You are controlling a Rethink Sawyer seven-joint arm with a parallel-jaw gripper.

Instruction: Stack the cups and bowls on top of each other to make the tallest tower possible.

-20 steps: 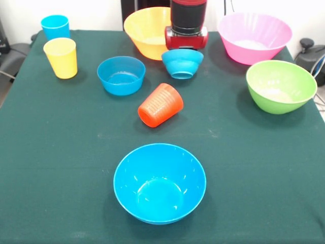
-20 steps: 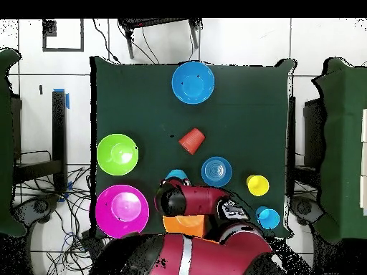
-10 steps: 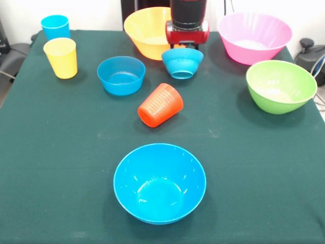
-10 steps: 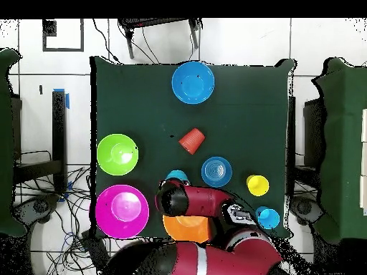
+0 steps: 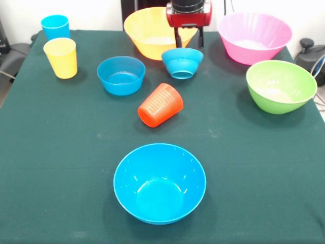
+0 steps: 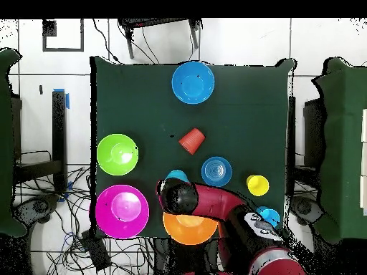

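Near the table's (image 5: 61,168) far edge, gripper (image 5: 188,39) hovering above small blue bowl (image 5: 182,62), jaws spread apart and empty, orange-red cup (image 5: 160,105) tipped over mid-table.

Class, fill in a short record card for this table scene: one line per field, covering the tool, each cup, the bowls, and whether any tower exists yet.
tool: open tool, fingers apart above the small blue plastic bowl
upright cups: sky blue plastic tumbler, yellow plastic tumbler
tipped cup: ribbed orange-red plastic tumbler, on its side
other bowls, rims up: yellow-orange, pink, green, small blue, medium blue
tower: none, nothing stacked
surface: dark green cloth
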